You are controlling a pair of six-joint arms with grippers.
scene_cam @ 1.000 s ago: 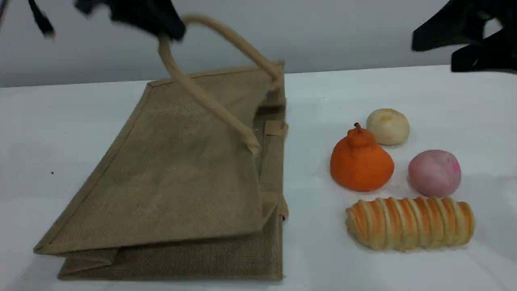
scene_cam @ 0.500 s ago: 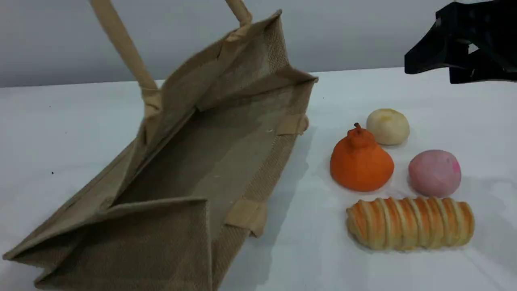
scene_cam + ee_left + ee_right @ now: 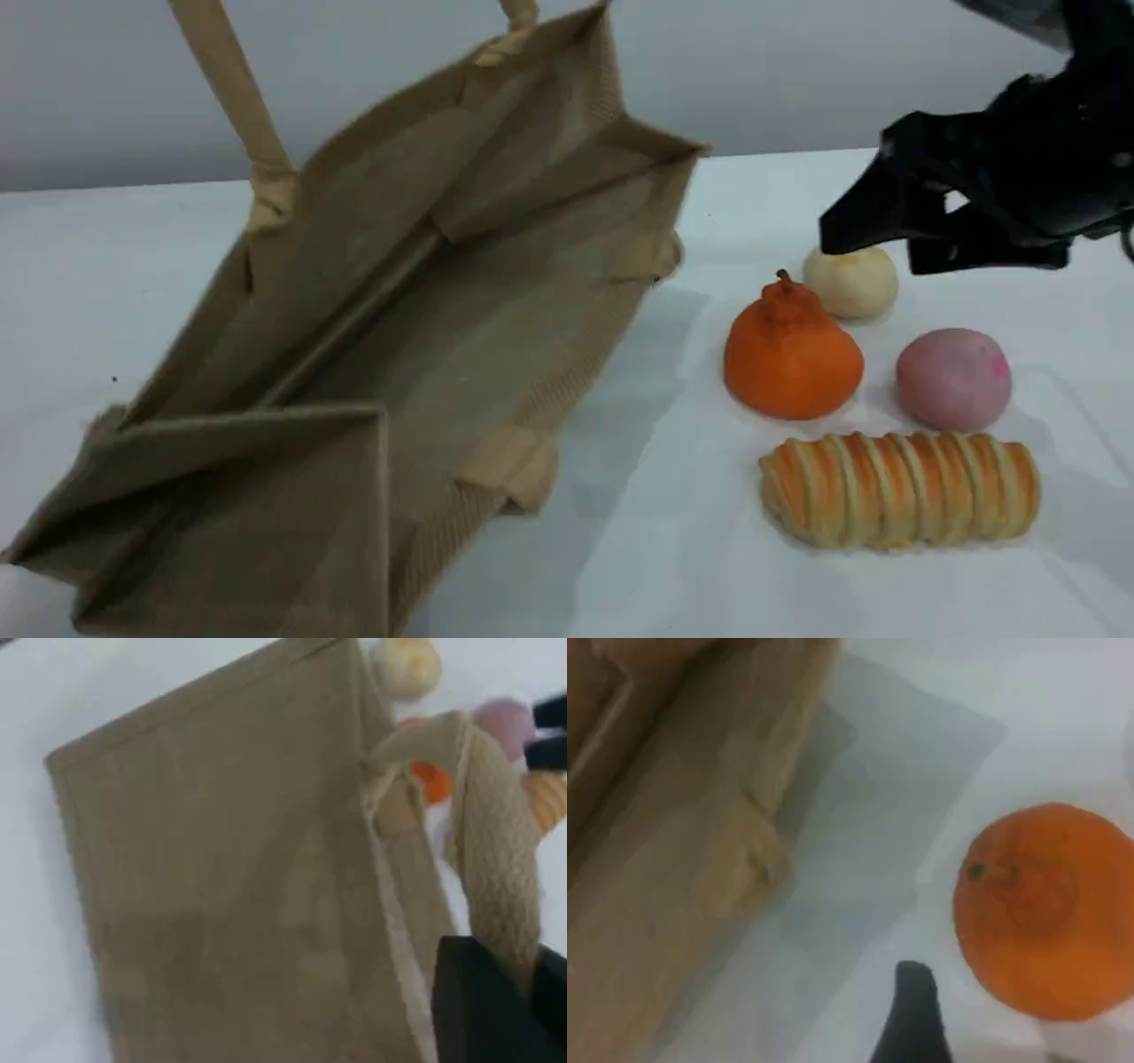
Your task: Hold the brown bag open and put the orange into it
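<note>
The brown bag (image 3: 399, 319) lies tilted on the left of the table, its mouth gaping toward the camera. One beige handle (image 3: 226, 97) runs up out of the scene view. In the left wrist view my left gripper (image 3: 523, 988) is shut on that handle (image 3: 496, 842), with the bag's outer side (image 3: 230, 886) below it. The orange (image 3: 791, 354) sits upright on the table, right of the bag. My right gripper (image 3: 873, 250) hangs open above and just behind it, touching nothing. The right wrist view shows the orange (image 3: 1050, 908) from above, right of one dark fingertip (image 3: 914, 1010).
A pale round bun (image 3: 855, 282) lies behind the orange, partly under the right gripper. A pink ball (image 3: 952, 379) sits to the orange's right. In front of both lies a striped bread loaf (image 3: 899, 487). White table (image 3: 673, 496) shows between the bag and the foods.
The bag has been pulled up by its handle from lying flat to standing open. The right gripper has come down and to the left, nearer the orange.
</note>
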